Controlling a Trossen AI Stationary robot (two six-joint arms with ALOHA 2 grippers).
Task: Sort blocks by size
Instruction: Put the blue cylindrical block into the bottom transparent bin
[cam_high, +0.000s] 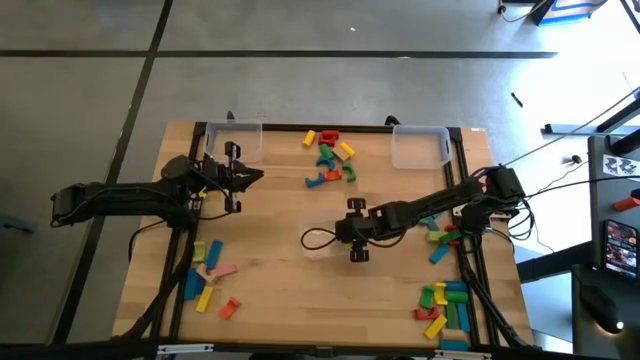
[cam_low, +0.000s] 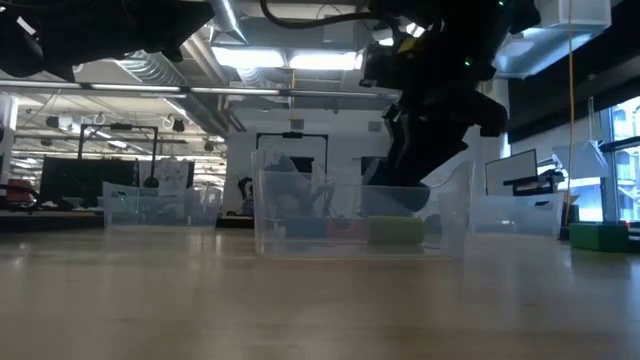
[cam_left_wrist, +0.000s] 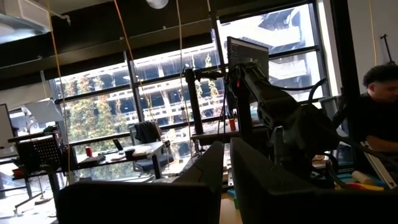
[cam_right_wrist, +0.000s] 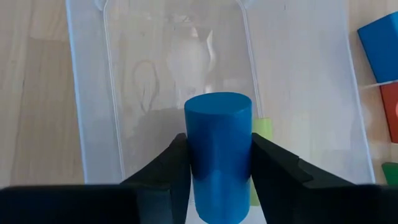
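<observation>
We see the right claw (cam_right_wrist: 219, 171) releasing a blue cylinder block (cam_right_wrist: 217, 152) between its fingers, just above a clear bin (cam_right_wrist: 93, 93) at the middle of the surface (cam_high: 270, 215); the left claw (cam_high: 240, 177) waits fully closed, empty, raised over the surface's left side

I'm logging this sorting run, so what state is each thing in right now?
Right claw: opening around the blue cylinder, over the middle bin.
Blue cylinder: still between the claw's fingers, not yet dropped.
Middle bin: clear; a light green block already lies inside.
Left claw: shut, holding nothing, parked by the table's left side.
Far bins: look empty.
</observation>
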